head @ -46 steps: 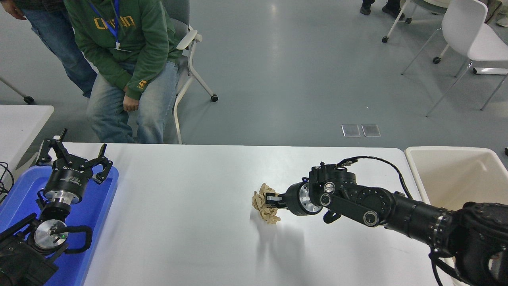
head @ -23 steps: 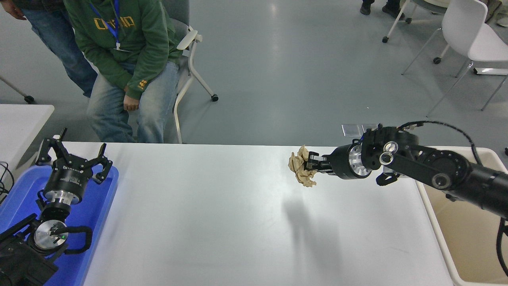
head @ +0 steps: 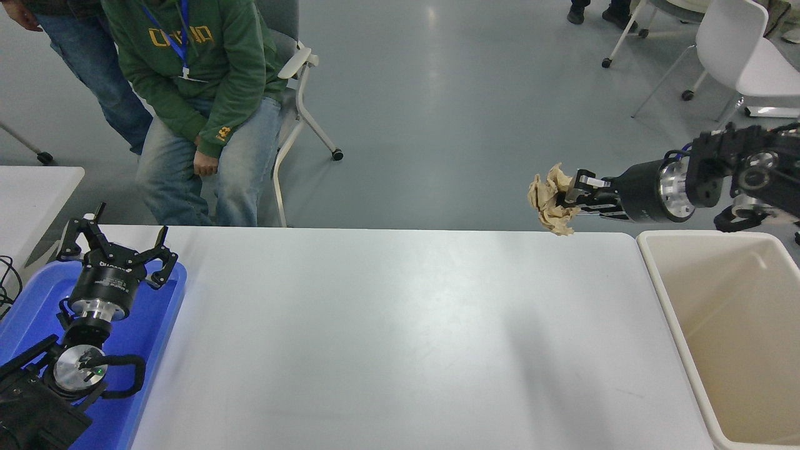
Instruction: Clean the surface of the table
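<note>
The white table surface (head: 387, 337) fills the lower picture. High above its far right corner hangs a crumpled ball of brown paper (head: 551, 200), with my right gripper (head: 570, 199) shut on it; the arm reaches in from the right edge, pointing left. My left gripper (head: 115, 247) stands open and parked over the blue tray at the lower left, nothing between its fingers.
A beige plastic bin (head: 662, 294) stands against the table's right end. A blue tray (head: 153, 350) lies at the left edge. A person in a green hoodie (head: 194, 81) sits at the far side, another stands beside. White chairs (head: 744, 56) stand behind; a smaller white table (head: 31, 194) shows at left.
My right gripper has lifted the brown paper off the table's middle and carried it up and to the right, towards the bin. The left arm has not moved.
</note>
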### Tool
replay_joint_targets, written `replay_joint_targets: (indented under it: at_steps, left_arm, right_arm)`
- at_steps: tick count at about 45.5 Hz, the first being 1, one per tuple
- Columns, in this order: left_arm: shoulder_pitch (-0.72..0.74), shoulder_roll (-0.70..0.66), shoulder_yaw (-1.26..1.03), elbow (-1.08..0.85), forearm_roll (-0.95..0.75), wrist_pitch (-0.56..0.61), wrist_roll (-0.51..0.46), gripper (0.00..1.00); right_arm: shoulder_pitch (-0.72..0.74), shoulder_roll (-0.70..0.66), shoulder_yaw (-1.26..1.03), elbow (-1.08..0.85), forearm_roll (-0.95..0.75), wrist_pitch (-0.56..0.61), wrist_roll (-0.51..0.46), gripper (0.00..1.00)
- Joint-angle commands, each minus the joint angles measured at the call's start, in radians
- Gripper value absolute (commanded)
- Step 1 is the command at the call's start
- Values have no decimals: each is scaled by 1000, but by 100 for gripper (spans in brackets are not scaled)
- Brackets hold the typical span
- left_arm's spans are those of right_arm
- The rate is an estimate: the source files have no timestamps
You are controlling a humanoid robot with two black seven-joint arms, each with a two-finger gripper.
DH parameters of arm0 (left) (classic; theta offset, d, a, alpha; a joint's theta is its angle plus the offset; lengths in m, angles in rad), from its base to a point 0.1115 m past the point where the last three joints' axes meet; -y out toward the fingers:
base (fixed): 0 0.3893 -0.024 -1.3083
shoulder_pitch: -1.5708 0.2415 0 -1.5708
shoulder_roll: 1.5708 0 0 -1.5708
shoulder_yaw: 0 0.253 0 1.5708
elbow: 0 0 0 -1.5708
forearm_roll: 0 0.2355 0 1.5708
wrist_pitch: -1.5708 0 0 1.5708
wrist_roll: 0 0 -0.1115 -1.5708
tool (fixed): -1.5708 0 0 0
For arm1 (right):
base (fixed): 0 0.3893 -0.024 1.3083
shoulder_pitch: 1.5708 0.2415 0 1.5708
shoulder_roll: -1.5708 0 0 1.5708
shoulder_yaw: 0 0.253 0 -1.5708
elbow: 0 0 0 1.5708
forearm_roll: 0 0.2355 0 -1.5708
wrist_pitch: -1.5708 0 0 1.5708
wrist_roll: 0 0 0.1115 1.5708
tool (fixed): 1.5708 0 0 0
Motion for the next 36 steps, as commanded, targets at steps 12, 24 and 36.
replay_joint_targets:
  at_steps: [12,24,36]
  left_arm:
    - [0,0,0,0,0,0,0,100]
    - [0,0,0,0,0,0,0,100]
    - [0,0,0,0,0,0,0,100]
  right_arm:
    - [25,-95,2,47,44,33,0,0]
    - [24,-90,-2,46,44,32,0,0]
    - [21,-90,-13,21,42,30,0,0]
